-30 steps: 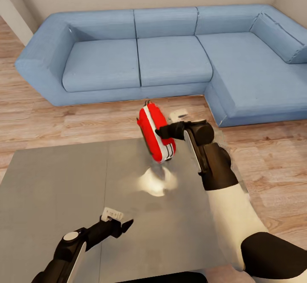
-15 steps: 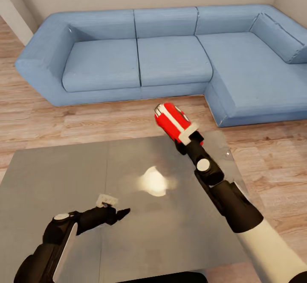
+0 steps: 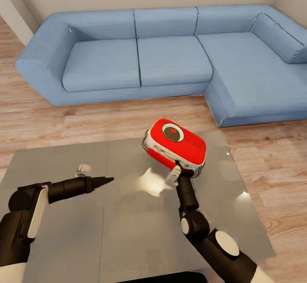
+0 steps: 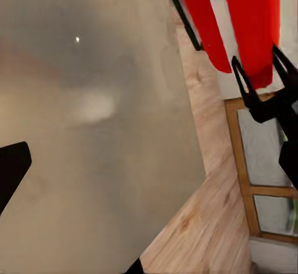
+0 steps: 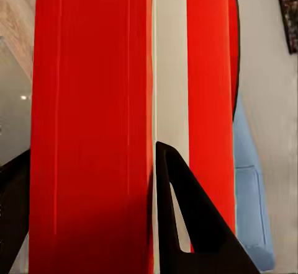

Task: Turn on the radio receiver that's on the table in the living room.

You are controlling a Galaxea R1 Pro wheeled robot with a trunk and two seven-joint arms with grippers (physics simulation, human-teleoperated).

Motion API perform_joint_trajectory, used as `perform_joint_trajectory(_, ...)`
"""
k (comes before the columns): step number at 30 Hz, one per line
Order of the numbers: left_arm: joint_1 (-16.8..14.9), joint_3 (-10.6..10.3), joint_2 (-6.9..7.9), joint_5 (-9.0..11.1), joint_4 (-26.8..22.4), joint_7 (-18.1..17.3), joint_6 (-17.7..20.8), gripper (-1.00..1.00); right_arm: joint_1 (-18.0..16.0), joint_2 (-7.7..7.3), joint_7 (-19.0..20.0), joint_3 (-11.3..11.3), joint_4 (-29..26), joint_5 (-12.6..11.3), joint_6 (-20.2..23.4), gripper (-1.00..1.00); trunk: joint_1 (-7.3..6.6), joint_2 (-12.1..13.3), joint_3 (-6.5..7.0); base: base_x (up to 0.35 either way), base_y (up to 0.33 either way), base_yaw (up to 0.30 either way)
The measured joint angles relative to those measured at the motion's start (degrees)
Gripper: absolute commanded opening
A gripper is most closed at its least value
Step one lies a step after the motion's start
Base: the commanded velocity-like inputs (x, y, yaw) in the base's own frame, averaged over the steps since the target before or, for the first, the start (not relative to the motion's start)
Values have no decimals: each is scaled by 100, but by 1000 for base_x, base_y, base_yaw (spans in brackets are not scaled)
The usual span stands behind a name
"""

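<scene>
Red and white, the radio receiver (image 3: 175, 145) is what we see first in the head view: it hangs over the far right part of the grey table (image 3: 64, 240), broad face up, showing a round dark dial with a red centre. A row of small marks runs across that face, too fine for us to read as writing or a brand. No container shows in these views.

Our right gripper (image 3: 178, 171) reaches up from below and clamps the radio's near white-trimmed edge. In the right wrist view the red body with its white stripe (image 5: 169, 69) crosses the frame, and we see one dark finger (image 5: 186, 218) lying against it, so we take that claw as closed on the radio.

Our left gripper (image 3: 102, 181) stretches out over the table's left half, well apart from the radio, its fingers standing well apart with nothing between them; we judge it open and empty. In the left wrist view the glossy tabletop (image 4: 93, 131) spreads beneath, with the radio (image 4: 254, 26) and the dark fingers (image 4: 261, 100) holding it.

Behind the table we see the blue L-shaped sofa (image 3: 170, 56) on the light wood floor (image 3: 42, 125).
</scene>
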Motion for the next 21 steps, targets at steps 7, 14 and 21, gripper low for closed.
perform_joint_trajectory(7,-263,12,6,75,-11,-36,128,100,72,18,-1788,1288,1317,407,14,-100,0,0,0,0,0,0)
perform_joint_trajectory(14,-504,7,-33,252,-14,-47,129,100,75,37,-1984,2227,1719,395,498,-100,0,0,0,0,0,0)
perform_joint_trajectory(21,-538,-15,-45,477,-14,-47,128,100,75,69,-1990,2983,1970,333,746,-100,0,0,0,0,0,0)
